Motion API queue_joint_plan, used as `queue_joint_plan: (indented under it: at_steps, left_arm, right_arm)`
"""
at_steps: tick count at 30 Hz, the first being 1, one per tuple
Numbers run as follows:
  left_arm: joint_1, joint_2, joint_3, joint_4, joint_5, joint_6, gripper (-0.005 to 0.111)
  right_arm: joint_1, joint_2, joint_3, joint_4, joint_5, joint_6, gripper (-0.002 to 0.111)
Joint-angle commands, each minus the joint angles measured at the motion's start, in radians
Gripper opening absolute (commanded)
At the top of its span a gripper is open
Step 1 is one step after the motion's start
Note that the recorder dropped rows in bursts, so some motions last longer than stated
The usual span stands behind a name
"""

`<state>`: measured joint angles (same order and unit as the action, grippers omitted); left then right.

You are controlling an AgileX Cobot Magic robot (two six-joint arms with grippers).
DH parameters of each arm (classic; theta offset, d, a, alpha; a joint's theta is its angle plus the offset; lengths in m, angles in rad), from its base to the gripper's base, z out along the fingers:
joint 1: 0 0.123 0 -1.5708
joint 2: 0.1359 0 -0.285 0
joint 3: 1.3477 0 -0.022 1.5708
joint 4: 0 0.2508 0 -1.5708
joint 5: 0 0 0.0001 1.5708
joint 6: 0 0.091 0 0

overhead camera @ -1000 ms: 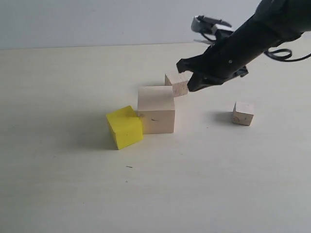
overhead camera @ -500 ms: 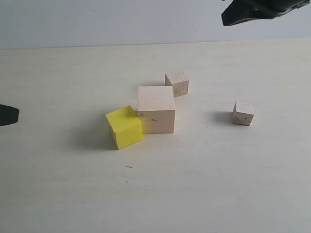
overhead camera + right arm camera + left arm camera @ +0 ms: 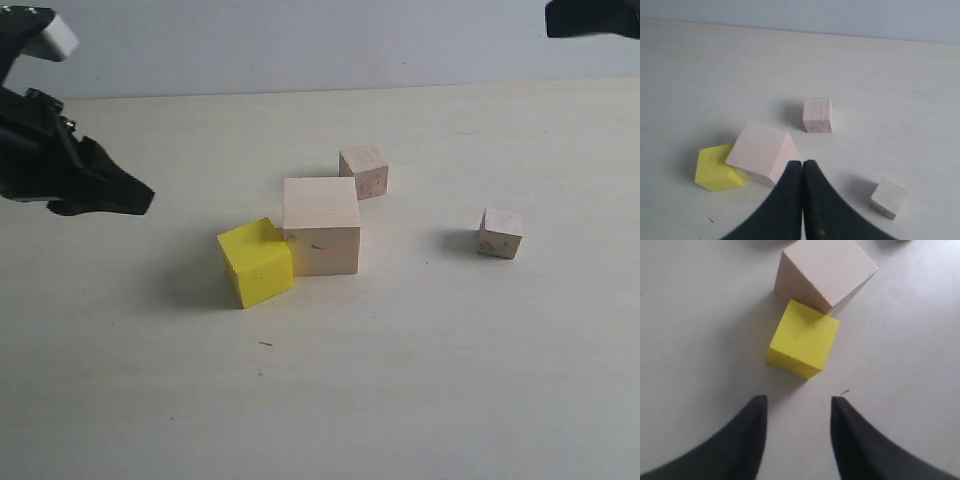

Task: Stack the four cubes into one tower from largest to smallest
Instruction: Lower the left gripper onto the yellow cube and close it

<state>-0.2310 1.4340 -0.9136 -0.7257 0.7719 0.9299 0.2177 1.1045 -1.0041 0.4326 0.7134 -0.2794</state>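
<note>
All four cubes sit singly on the table; none rests on another, so no tower stands. The large pale wood cube (image 3: 321, 225) touches the yellow cube (image 3: 257, 262) on its left. A smaller wood cube (image 3: 364, 171) stands just behind the large one, and the smallest wood cube (image 3: 500, 233) lies apart at the right. My left gripper (image 3: 797, 399) is open and empty, hovering short of the yellow cube (image 3: 802, 338), with the large cube (image 3: 825, 270) beyond it. The right gripper (image 3: 802, 162) is shut and empty, raised high above the cubes.
The left arm (image 3: 60, 170) hangs over the table's left side. A dark piece of the right arm (image 3: 590, 17) shows at the top right corner. A pale wall runs behind the table's far edge (image 3: 300, 92).
The right arm has lifted from the small wood cube and drawn away to the upper right. The left arm has come in from the left and its jaws have opened.
</note>
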Motion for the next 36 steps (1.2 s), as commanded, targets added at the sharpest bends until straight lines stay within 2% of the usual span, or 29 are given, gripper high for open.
queue_joint_plan:
  at_steps: [1,8,12,18,23,29,36]
  left_arm:
    - [-0.064,0.087,-0.07,0.023,-0.049,0.005,0.063]
    - [-0.175,0.234,-0.205,0.313,0.005,-0.033,0.072]
    - [-0.231,0.287,-0.232,0.358,-0.003,-0.023,0.079]
    - [-0.302,0.341,-0.261,0.402,-0.056,-0.008,0.08]
    - [-0.326,0.386,-0.287,0.402,-0.097,-0.018,0.08]
    - [-0.326,0.427,-0.32,0.404,-0.1,-0.018,0.08]
    - [-0.326,0.485,-0.322,0.4,-0.099,-0.018,0.08]
  right_arm:
    - [-0.005,-0.101,0.076,-0.075,0.003,0.061,0.0]
    - [-0.005,-0.205,0.11,-0.086,0.043,0.078,0.0]
    - [-0.005,-0.243,0.11,-0.086,0.069,0.08,0.0]
    - [-0.002,-0.266,0.13,-0.086,0.09,0.082,0.0]
    - [0.005,-0.266,0.156,-0.09,0.089,0.088,0.0]
    - [0.049,-0.266,0.159,-0.097,0.085,0.089,0.0]
    - [0.049,-0.266,0.159,-0.099,0.085,0.089,0.0]
